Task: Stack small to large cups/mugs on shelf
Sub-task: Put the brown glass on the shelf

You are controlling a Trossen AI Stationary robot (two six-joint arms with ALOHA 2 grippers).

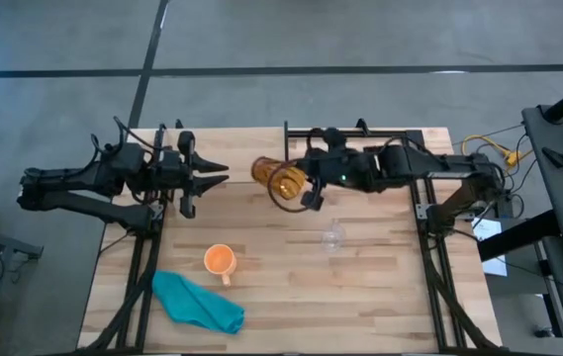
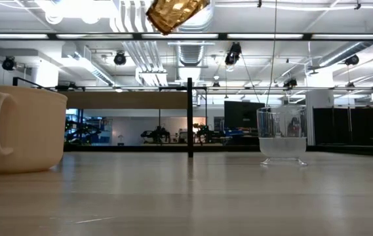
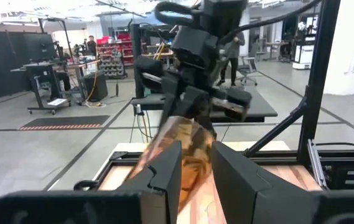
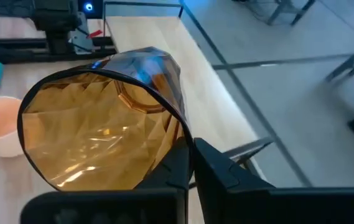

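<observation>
The amber tumbler hangs tilted above the table's middle, near its far edge, with my right gripper shut on it. It also shows at the top of the low view as the tumbler. My left gripper stands open and level a little to its left, pointing at it and touching nothing. The orange mug and the small clear glass cup stand upright on the tabletop. The shelf's black rods run along the far edge. My right gripper holds the tumbler by its wall at the rim, one finger inside the mouth and one outside. The fingers come from the table's right, slanting down. The tumbler is lifted clear and lies nearly on its side, its mouth toward the gripper and its base toward the left arm.
A teal cloth lies crumpled near the front left corner. A black upright post stands at the far edge. Bare planks lie between the mug and the glass cup.
</observation>
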